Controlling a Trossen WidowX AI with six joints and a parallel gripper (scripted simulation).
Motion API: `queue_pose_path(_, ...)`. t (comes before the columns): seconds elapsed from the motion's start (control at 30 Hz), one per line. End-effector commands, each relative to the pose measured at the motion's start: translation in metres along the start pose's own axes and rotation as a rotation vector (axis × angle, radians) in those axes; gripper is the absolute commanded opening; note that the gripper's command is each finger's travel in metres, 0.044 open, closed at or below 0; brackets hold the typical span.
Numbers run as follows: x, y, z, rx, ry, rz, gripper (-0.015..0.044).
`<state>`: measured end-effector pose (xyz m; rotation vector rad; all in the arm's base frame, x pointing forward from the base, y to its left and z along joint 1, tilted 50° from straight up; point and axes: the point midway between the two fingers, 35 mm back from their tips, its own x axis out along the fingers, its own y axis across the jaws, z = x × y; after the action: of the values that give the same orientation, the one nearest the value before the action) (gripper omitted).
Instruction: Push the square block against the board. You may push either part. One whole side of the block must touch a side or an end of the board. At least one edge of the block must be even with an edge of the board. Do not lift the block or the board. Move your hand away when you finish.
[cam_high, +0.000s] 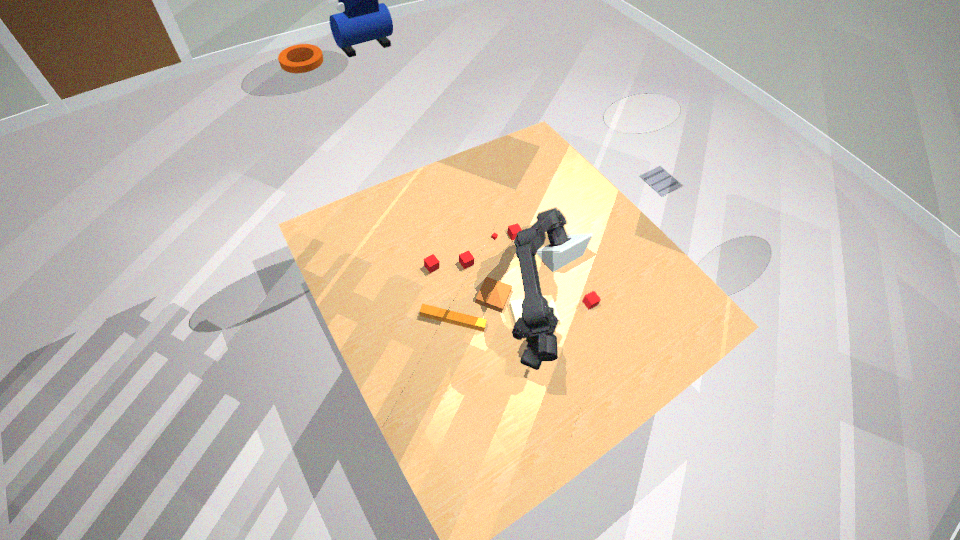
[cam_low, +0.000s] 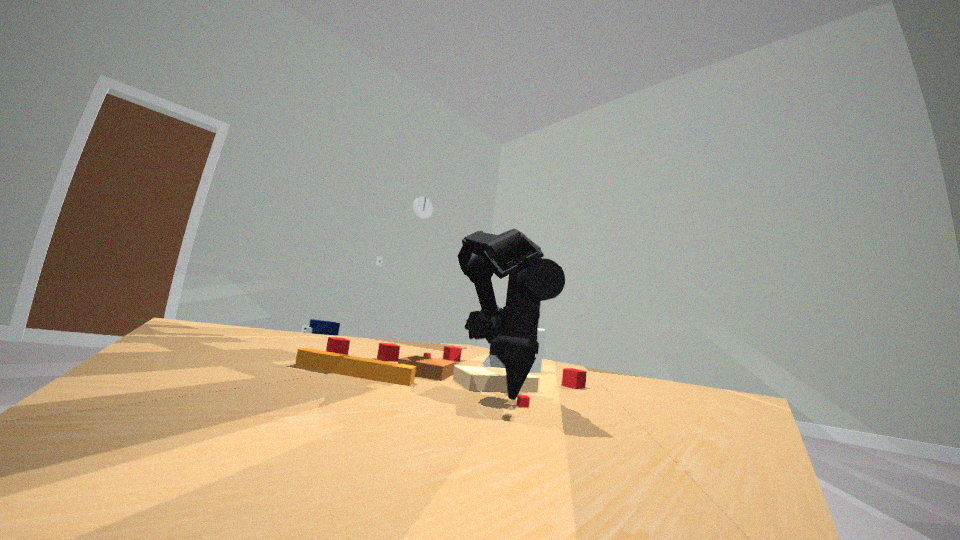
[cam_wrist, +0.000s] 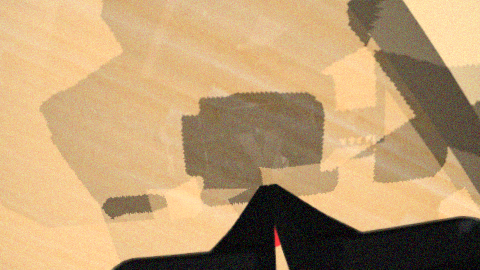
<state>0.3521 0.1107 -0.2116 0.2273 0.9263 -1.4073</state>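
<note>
- Pushing off-centre could rotate the square block (cam_high: 493, 295) (cam_low: 435, 367), leaving only a corner against what we judge is the board, the long yellow-orange bar (cam_high: 453, 316) (cam_low: 355, 366).
- Pressing too hard could shove the bar away or spoil an even edge.
- Crossing low, our claw (cam_high: 530, 359) (cam_low: 512, 396) (cam_wrist: 268, 193) might snag the cream block (cam_high: 515, 310) (cam_low: 473, 376).
- From the top we see the square block near the bar's yellow end, a gap between them.
- The exterior shows our clenched, apparently empty claw's tip, hidden from the top; the wrist view shows neither task piece.
</note>
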Motion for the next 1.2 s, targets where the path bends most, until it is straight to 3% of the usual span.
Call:
queue_pose_path(0.0,0.003,-0.001,-0.005,0.000,0.004,-0.007,0.0000)
queue_pose_path(1.17,0.003,0.000,0.016,0.005,0.004,-0.009,0.0000)
